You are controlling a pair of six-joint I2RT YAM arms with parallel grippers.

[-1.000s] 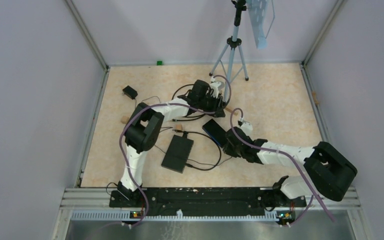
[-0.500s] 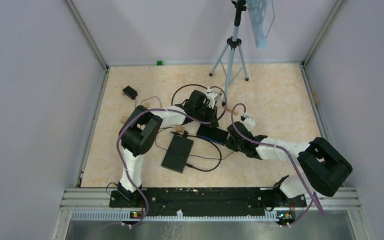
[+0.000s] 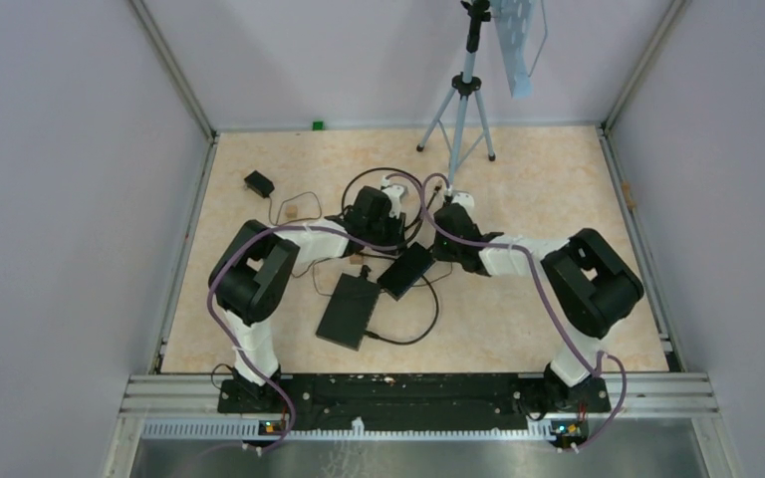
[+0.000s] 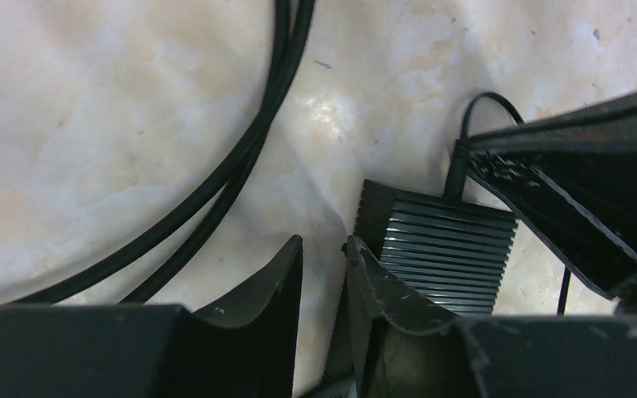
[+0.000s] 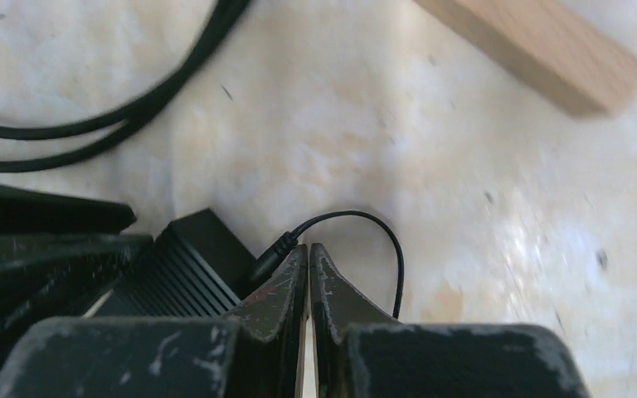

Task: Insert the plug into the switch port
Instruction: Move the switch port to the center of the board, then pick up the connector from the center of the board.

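The switch is a small black ribbed box lying on the marbled table. The plug, a black barrel on a thin looping cable, meets the box's end; the port itself is hidden. My right gripper is shut with nothing in it, its tips right beside the plug. My left gripper stands open by a narrow gap showing bare table, its right finger against the box's corner. Both grippers face each other over that end.
A larger black box lies just in front of the switch. Thick black cables curve across the table behind it. A wooden block lies beyond the right gripper. A tripod stands at the back, a small adapter at far left.
My right arm swung from the near right side up to the switch's far end. The switch turned and slid left. My left gripper drew back toward it and narrowed.
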